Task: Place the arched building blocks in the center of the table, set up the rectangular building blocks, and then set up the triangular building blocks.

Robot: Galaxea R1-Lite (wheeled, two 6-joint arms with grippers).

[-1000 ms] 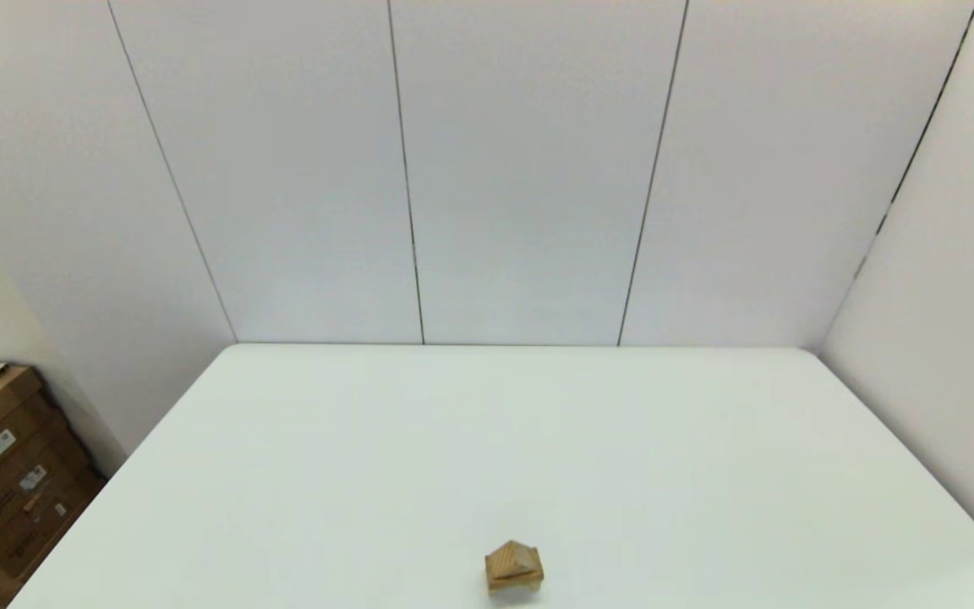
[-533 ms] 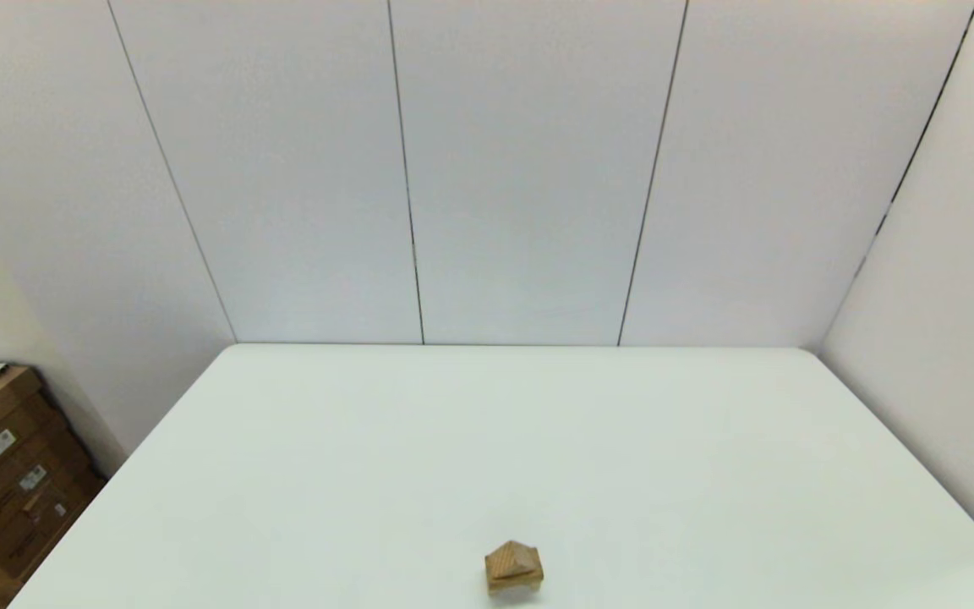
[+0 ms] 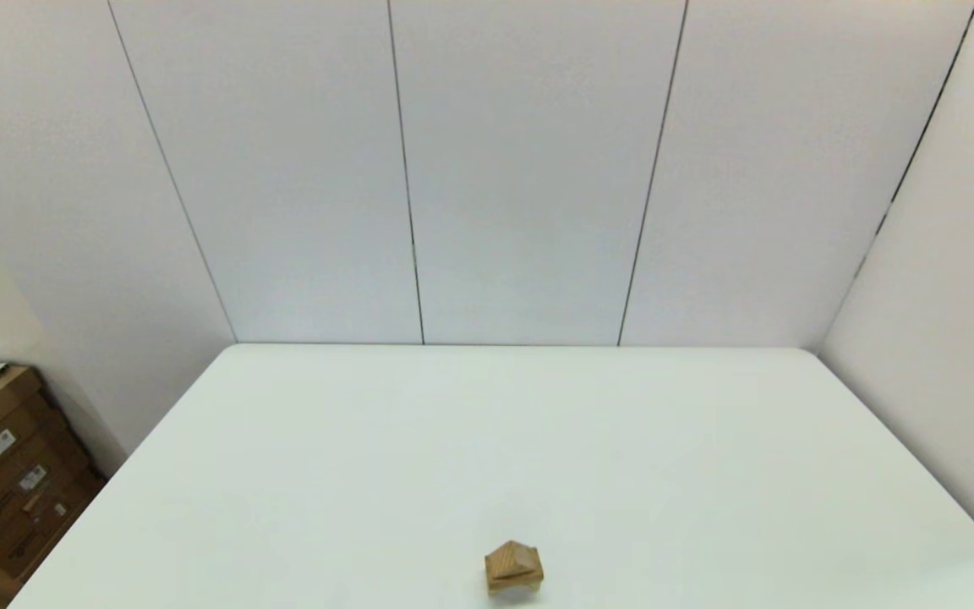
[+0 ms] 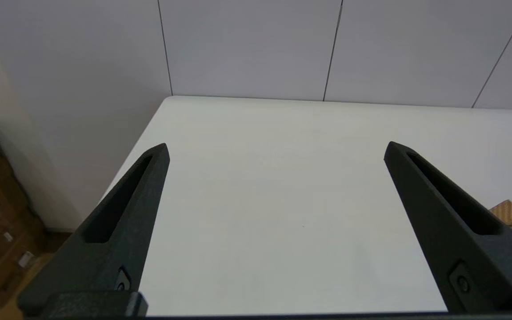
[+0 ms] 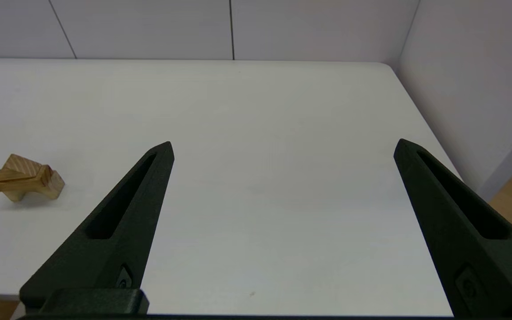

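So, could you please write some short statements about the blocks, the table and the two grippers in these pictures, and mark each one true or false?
1. The triangular block sits on top of the stack. True.
2. The rectangular block lies alone on the table, far from the other blocks. False: it is in the stack, on the arched block and under the triangular one.
3. The left gripper is open and holds nothing. True.
4. The right gripper is shut on the triangular block. False: it is open and empty, with the stack off to one side.
5. The stack stands against the back wall. False: it stands near the table's front edge.
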